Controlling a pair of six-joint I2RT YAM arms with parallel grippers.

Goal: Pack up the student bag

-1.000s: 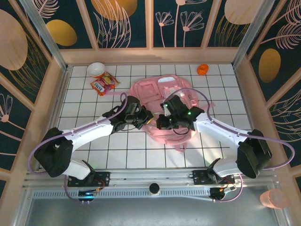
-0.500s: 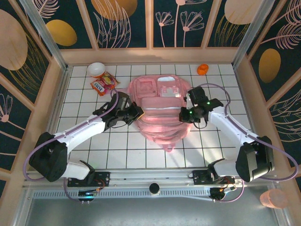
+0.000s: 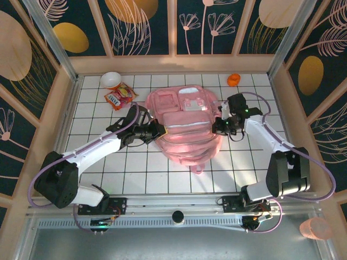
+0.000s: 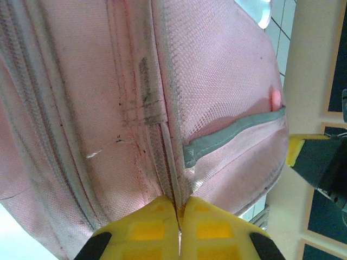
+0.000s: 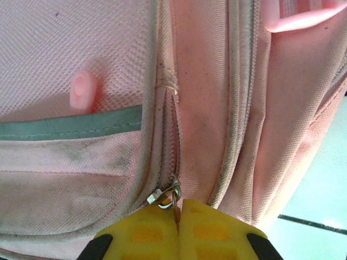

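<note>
Likely unzipping soft pink fabric backpack | left gripper pinches seam between fingers | right gripper pinches metal zip pull | next: slide zip.

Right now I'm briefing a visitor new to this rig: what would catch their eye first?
The large soft pink fabric backpack lies flat mid-table on white tiles. The left gripper and right gripper are shut on its opposite sides, the right at a small metal zipper pull. A red snack packet and white bowl sit at the far left.
</note>
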